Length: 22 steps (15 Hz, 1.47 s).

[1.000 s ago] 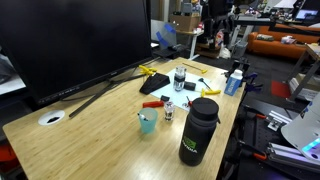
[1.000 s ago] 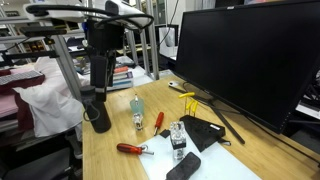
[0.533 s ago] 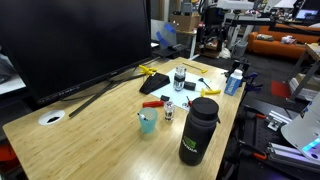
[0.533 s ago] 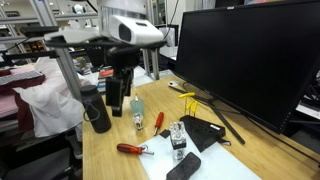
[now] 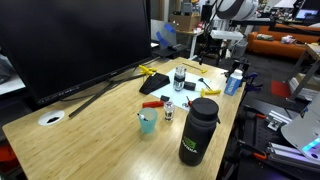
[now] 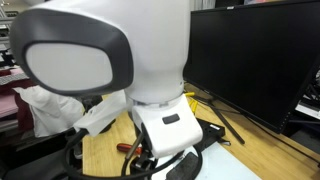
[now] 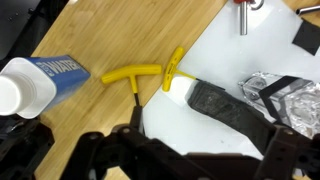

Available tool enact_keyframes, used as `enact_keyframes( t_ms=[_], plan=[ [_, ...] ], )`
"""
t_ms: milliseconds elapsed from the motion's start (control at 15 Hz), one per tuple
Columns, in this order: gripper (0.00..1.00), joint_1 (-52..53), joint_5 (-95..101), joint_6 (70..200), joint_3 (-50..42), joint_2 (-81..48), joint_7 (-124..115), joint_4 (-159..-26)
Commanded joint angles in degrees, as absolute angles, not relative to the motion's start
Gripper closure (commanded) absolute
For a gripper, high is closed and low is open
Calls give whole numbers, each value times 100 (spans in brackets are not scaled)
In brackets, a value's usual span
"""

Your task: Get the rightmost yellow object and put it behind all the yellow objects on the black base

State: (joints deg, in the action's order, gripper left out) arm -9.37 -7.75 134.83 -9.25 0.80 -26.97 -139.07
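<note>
Gripper parts fill the bottom of the wrist view as dark shapes, the two fingers standing wide apart with nothing between them. It hangs over the edge of a white sheet on the wooden table. The rightmost yellow piece, thin with a T-shaped handle, lies flat on bare wood just off the sheet's edge, between the sheet and a blue-and-white tube, and is not touched by the gripper. A second yellow piece lies right at the sheet's edge, close to the first. On the sheet rest a black strap and a clear bottle with a black band. In an exterior view the arm reaches in above the sheet's far end. A cluster of yellow pieces sits on a black base, away from the sheet toward the monitor. A black bottle, a teal cup and a red flat item stand apart from the sheet, nearer the camera. In an exterior view the robot's white body blocks most of the table.
</note>
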Motion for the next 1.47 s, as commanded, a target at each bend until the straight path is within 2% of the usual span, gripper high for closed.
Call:
enact_keyframes(
  t_ms=[0, 533, 1067, 1400],
  plan=[
    [0, -946, -773, 13538, -933, 26, -2733, -13900],
    [0, -1044, -813, 13778, -1118, -492, -3120, -13850],
    [0, -1316, -1908, 13657, -1282, -1559, -2355, -13570],
    [0, -1342, -1943, 13396, -1236, -2050, -1906, -13240]
  ],
)
